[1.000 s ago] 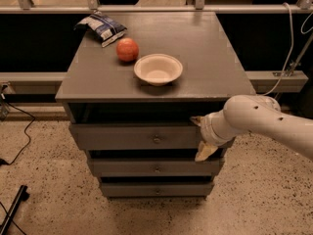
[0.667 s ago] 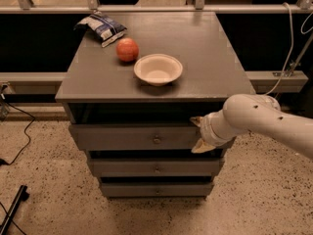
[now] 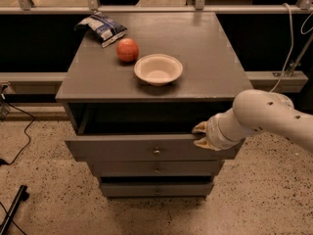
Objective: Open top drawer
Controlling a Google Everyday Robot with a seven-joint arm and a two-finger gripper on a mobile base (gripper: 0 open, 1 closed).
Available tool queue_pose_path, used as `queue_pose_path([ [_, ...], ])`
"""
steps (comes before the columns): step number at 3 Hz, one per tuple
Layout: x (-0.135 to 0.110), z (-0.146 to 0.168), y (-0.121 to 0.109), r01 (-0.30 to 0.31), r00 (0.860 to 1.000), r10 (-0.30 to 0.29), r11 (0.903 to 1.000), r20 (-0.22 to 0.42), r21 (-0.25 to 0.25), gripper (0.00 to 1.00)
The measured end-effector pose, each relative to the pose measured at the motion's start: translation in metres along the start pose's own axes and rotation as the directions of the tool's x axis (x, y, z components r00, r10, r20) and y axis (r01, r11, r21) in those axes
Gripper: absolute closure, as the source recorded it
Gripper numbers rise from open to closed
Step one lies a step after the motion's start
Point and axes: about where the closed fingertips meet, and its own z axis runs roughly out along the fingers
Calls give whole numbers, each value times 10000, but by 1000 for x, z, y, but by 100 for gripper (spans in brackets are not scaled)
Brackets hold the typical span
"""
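Grey wooden cabinet (image 3: 210, 58), three drawers, one arm in attendance.

- Top drawer (image 3: 127, 148): part-way out. A dark gap shows between the cabinet top and the drawer front, and the box interior is visible from above. Round metal knob (image 3: 156, 152) at the centre of the front, untouched.
- Gripper (image 3: 200, 135): at the right end of the top drawer's upper edge, touching the front and well apart from the knob. Whether it clamps that edge or merely hooks it cannot be told.
- Lower drawers (image 3: 156, 169): both closed or nearly so, set back beneath the top one.
- On the cabinet top: apple (image 3: 127, 50), white bowl (image 3: 158, 69) just beside it, bag (image 3: 101, 27) at the rear left corner.

Progress, by judgement: opening is well under way but not finished. The drawer stands perhaps a third to half out, so more outward travel remains.

Change from a second ago: the gap above the drawer front is deeper and the front sits further out from the cabinet. The gripper holds the same spot on the edge and has travelled with it. Items on top are unmoved.
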Motion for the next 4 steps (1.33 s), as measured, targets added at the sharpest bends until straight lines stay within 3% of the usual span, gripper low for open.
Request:
queue_pose_path([
  [1, -3, -7, -2, 0, 10000, 0, 10000, 0, 0, 97],
  [2, -3, -8, -3, 0, 10000, 0, 10000, 0, 0, 79],
  [3, -3, -8, -3, 1, 10000, -1, 10000, 0, -1, 56],
  [4, -4, -9, -3, 1, 10000, -1, 10000, 0, -1, 25],
])
